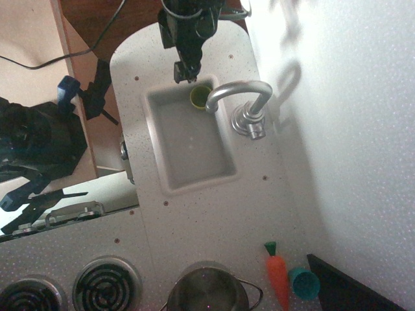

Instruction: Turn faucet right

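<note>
The faucet (241, 97) is a shiny silver gooseneck tap on a round base (248, 120) at the sink's right rim. Its spout arcs left and ends over the sink's upper right corner, above a green cup (200, 96). My black gripper (183, 72) hangs from the top of the view, just above the sink's upper rim, left of the spout tip and apart from it. Its fingers look close together with nothing between them, but their tips are too small to tell.
The white sink (189, 139) sits in a speckled counter. A steel pot (209, 290) stands at the bottom edge. An orange toy carrot (277, 275) and a teal cup (303, 283) lie bottom right. Stove burners (106, 284) are bottom left. Cables and clamps (39, 136) are at left.
</note>
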Robot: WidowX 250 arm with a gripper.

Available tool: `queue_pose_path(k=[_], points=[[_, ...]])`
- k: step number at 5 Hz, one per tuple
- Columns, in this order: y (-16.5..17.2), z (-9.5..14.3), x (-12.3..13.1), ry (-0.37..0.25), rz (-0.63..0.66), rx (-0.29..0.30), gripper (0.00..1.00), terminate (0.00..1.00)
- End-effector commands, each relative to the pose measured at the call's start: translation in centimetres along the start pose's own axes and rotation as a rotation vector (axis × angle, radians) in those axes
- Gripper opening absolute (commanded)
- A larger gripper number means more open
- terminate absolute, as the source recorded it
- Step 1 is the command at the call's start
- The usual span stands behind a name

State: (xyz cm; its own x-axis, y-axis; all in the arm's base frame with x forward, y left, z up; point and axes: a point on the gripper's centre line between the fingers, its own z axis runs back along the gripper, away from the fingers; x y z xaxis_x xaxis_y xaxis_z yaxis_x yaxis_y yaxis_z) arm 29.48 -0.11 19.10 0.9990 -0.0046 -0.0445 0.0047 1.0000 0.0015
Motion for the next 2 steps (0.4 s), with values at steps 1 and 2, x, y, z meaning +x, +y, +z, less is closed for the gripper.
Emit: queue_pose_path(k=[1, 2], points=[[0.0, 0.0, 0.0, 0.000, 0.000, 0.000, 1.00, 0.00], [0.0, -0.7, 1.3, -0.023, -0.058, -0.016, 1.00, 0.00]])
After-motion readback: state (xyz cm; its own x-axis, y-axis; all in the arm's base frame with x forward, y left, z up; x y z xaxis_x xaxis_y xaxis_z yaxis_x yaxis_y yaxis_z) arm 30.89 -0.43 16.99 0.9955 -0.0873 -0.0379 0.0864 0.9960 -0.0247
